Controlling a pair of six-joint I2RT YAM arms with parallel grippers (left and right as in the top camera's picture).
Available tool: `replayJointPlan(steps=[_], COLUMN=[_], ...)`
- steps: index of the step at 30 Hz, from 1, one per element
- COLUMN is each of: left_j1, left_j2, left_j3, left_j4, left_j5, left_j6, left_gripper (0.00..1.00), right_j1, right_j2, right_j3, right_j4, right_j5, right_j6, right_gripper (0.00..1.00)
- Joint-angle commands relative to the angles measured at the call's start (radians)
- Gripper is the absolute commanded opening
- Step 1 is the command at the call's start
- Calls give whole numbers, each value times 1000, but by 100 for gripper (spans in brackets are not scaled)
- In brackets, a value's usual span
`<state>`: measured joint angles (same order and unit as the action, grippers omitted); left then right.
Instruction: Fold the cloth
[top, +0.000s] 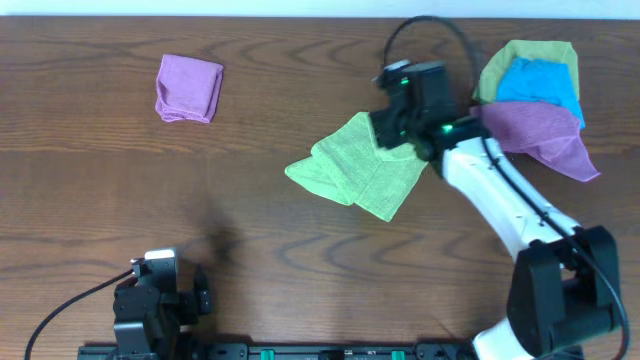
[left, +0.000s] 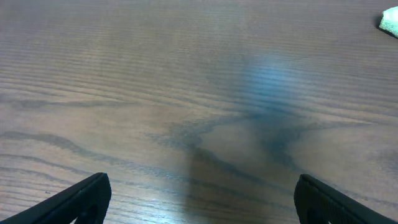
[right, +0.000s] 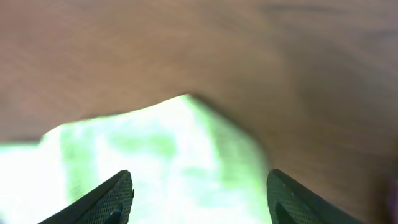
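The cloth (top: 355, 165) lies rumpled on the table (top: 100, 200), right of the middle. It looks soft, light and floppy, so I think it will sag, and I would pinch a corner. My right gripper (right: 199, 193) hangs over its far right corner, fingers apart. My left gripper (left: 199, 199) sits near me, apart too, holding nothing.

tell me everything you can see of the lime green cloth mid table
The lime-green cloth looks like soft, finely textured fabric in one plain colour. It lies rumpled on the wooden table, right of centre, partly doubled over itself with uneven edges. The right gripper hangs over its upper right corner, fingers apart; contact cannot be told.
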<state>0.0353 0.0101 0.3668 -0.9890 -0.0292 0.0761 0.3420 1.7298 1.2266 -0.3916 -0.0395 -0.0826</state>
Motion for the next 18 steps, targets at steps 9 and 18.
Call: replayJointPlan(steps=[9, 18], left_j1=[-6, -6], left_j2=[-6, -6], left_j3=[-5, -5], left_j4=[-13, -13], left_j5=[4, 4], left_j6=[6, 6], left_gripper=[95, 95], right_j1=[44, 45], right_j2=[126, 220], right_j3=[8, 8], right_j4=[-55, -47], right_j5=[-54, 38], right_j6=[-31, -27], right_gripper=[62, 58])
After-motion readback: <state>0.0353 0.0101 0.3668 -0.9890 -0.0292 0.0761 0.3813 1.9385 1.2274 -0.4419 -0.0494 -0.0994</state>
